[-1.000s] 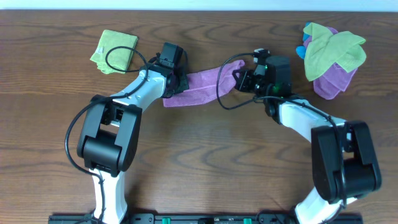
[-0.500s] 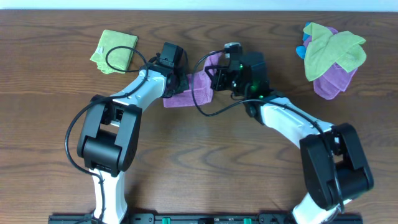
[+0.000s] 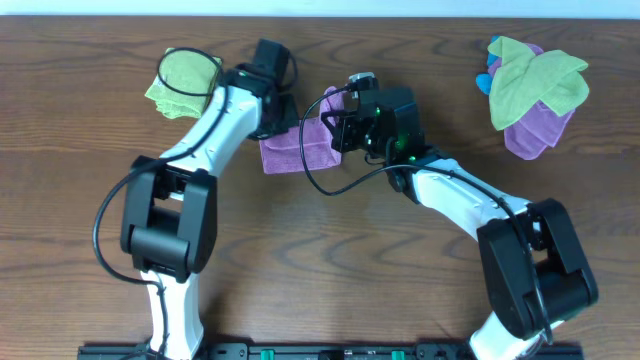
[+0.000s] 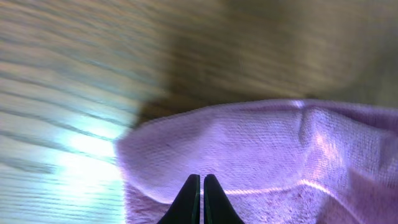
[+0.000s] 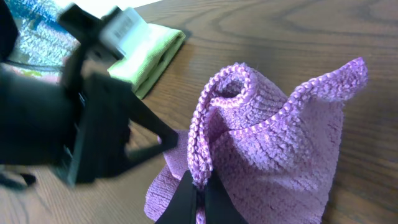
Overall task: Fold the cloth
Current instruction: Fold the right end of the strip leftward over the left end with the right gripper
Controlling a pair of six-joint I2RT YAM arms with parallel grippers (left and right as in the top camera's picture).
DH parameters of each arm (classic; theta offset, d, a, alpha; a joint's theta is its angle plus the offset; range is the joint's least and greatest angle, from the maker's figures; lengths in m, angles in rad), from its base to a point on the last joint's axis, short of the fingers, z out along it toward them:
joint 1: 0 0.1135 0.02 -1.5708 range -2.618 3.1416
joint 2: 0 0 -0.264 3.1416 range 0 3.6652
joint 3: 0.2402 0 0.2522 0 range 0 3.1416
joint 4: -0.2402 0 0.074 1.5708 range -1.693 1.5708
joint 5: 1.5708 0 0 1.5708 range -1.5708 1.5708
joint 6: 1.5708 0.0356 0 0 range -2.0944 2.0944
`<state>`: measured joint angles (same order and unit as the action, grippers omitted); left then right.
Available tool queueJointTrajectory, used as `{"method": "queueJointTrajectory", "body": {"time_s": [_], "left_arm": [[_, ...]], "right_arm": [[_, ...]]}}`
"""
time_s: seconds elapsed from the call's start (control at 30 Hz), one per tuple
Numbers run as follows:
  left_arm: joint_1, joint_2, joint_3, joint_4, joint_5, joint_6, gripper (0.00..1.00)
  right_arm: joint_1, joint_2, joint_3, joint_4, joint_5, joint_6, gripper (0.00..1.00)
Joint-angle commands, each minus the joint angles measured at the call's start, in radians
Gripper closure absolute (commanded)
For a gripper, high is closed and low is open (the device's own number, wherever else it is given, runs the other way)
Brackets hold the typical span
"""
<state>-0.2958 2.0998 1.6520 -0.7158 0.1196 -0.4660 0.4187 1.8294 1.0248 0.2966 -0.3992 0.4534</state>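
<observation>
The purple cloth (image 3: 290, 148) lies at the table's middle back, its right part doubled over to the left. My right gripper (image 3: 337, 128) is shut on a thick hemmed edge of it, seen bunched and lifted in the right wrist view (image 5: 200, 183), with the cloth (image 5: 292, 143) hanging below. My left gripper (image 3: 281, 112) is at the cloth's upper left corner. In the left wrist view its jaws (image 4: 202, 180) are shut, tips over the cloth (image 4: 261, 149), with no fabric seen between them. The left gripper's black body (image 5: 106, 124) shows close beside the right one.
A folded green cloth (image 3: 183, 82) lies at the back left, also in the right wrist view (image 5: 149, 53). A heap of green and purple cloths (image 3: 535, 85) sits at the back right. The right arm's cable loops over the table middle.
My right gripper has carried the cloth's right end leftward over the rest, doubling it. My left gripper has shifted up and back toward the cloth's far left corner.
</observation>
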Motion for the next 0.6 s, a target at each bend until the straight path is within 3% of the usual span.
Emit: {"method": "queueJointTrajectory", "body": {"time_s": [0.0,0.57], "left_arm": [[0.055,-0.03,0.056,-0.024,-0.023,0.018,0.94],[0.185,-0.107,0.069,-0.047,-0.023,0.037,0.94]], "right_arm": [[0.017,-0.021,0.016,-0.001,0.007,-0.051,0.99],[0.111,0.109,0.144,-0.087,0.007,-0.122,0.99]]}}
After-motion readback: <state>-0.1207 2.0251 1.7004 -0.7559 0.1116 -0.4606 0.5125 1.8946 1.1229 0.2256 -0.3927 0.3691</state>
